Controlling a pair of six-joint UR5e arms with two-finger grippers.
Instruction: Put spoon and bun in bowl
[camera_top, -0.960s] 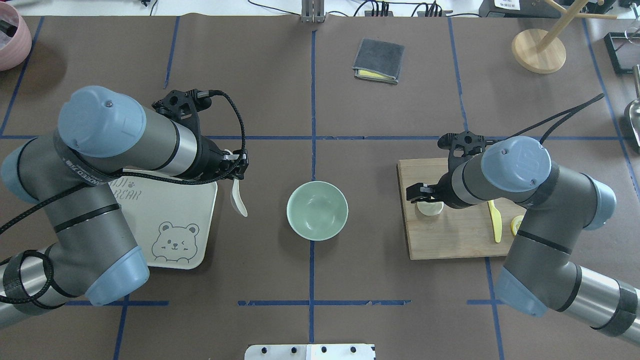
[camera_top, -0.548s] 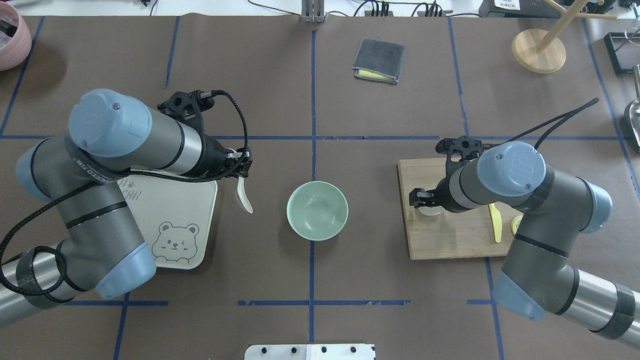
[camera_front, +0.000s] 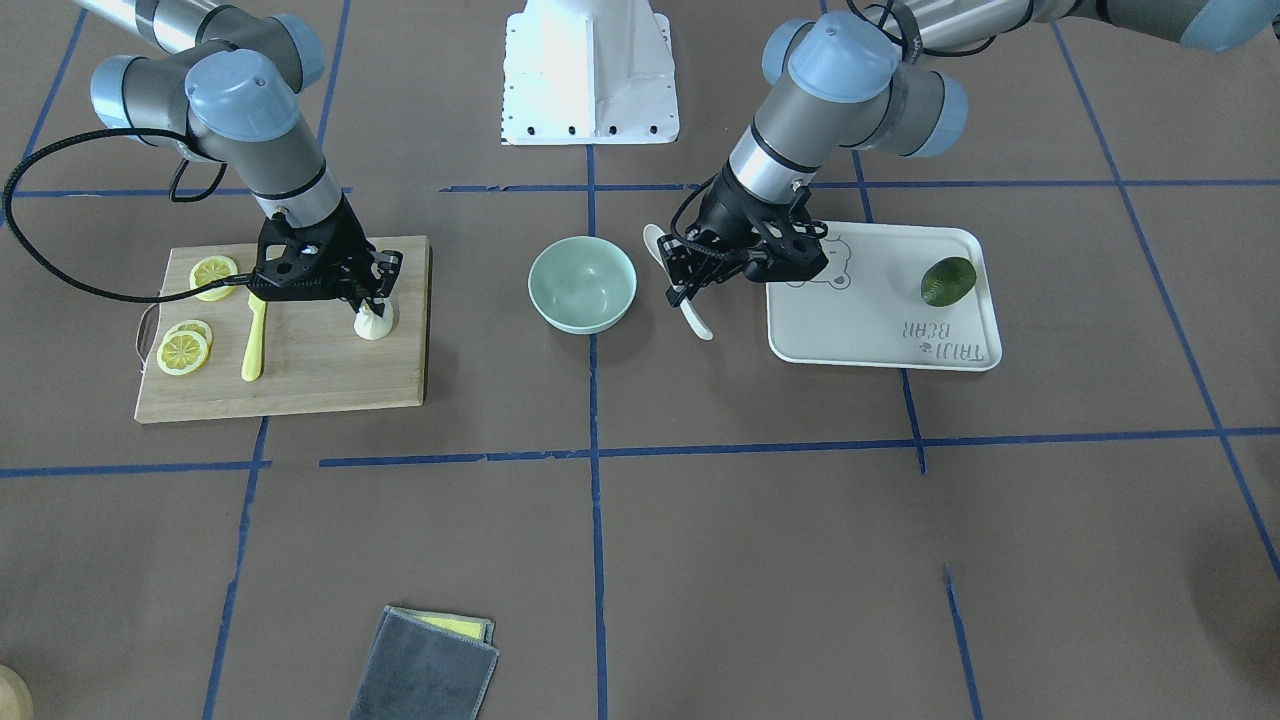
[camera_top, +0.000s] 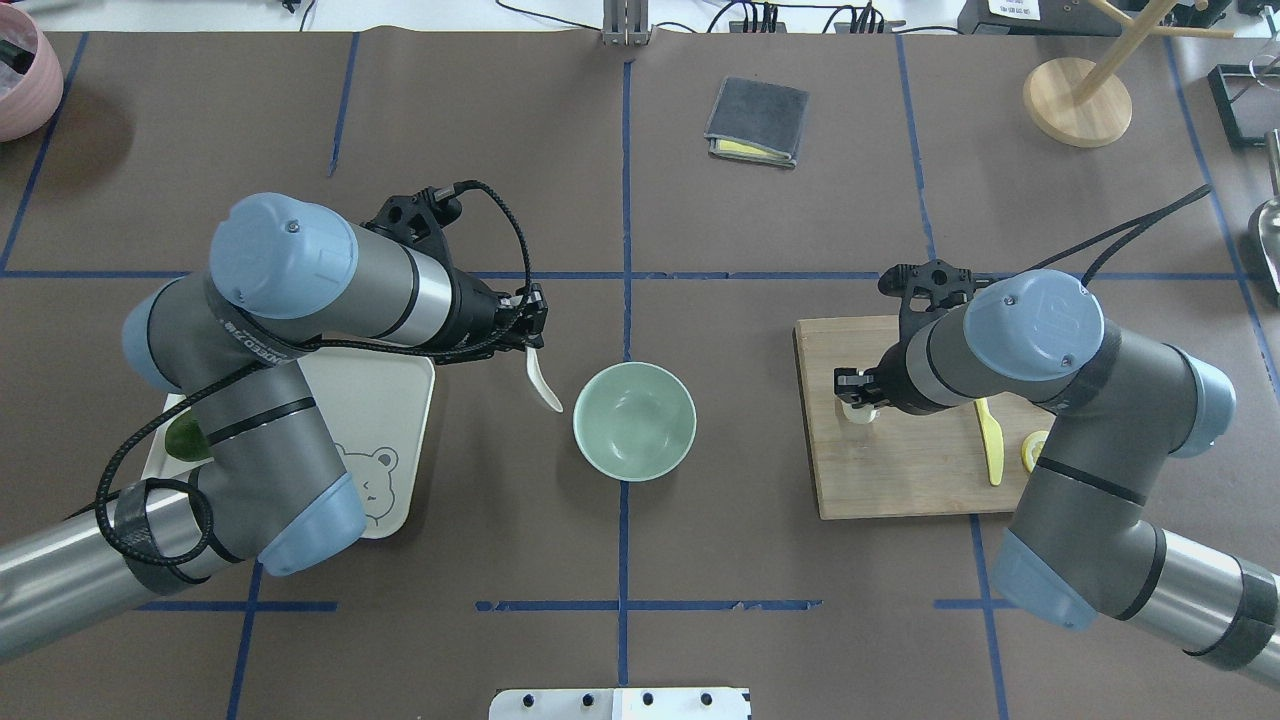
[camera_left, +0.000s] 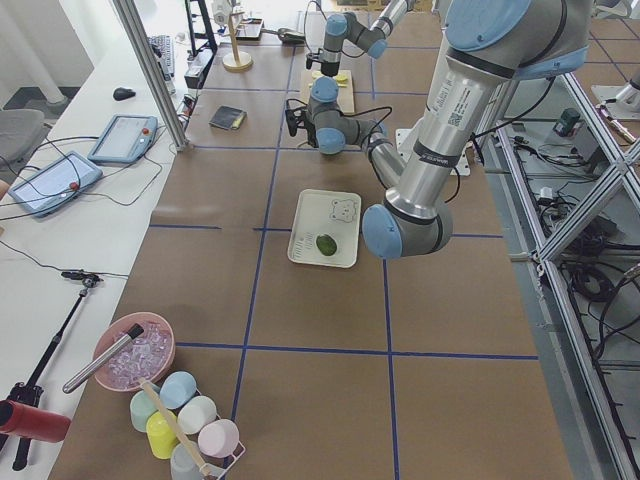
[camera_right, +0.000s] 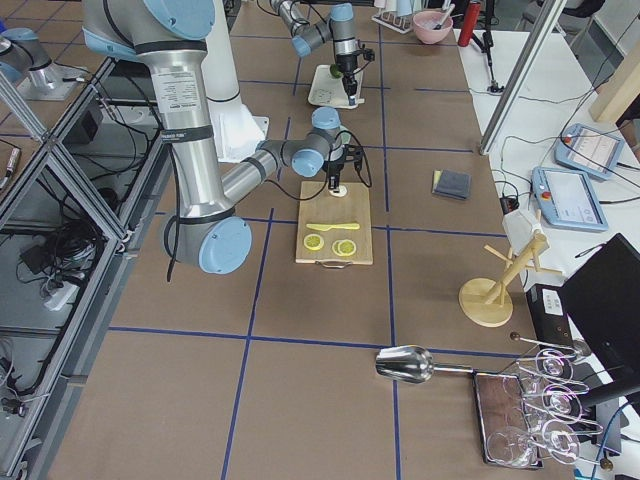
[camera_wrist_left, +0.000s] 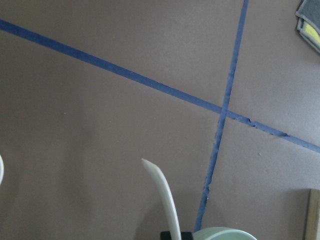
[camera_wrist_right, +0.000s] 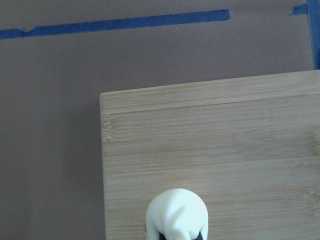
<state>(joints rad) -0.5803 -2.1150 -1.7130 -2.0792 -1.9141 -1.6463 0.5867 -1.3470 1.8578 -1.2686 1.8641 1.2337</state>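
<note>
In the overhead view, the left arm (camera_top: 300, 270) is reached across the tray (camera_top: 395, 400), with its wrist directed at the desk centre and its tool tilted downward. The spoon (camera_top: 543, 383) is clamped near its middle in the left jaws. Its long axis is slanted from the jaws toward the bowl (camera_top: 590, 425). One end is located just beside the bowl's left rim, outside it and not touching. The spoon appears to be held clear of the desk. The bowl is empty and is positioned on the centre line, to the right of the spoon.

The right arm (camera_top: 1030, 330) is bent at the elbow, with its wrist pointed down over the left part of the board (camera_top: 900, 480). The bun (camera_front: 373, 322) is between the closing right jaws. It has not been raised off the board.

The bowl lies to the left of the bun, well apart, with the board edge and bare desk between them. The spoon is judged to be much nearer the bowl, so only a short travel over the rim is required.
</note>
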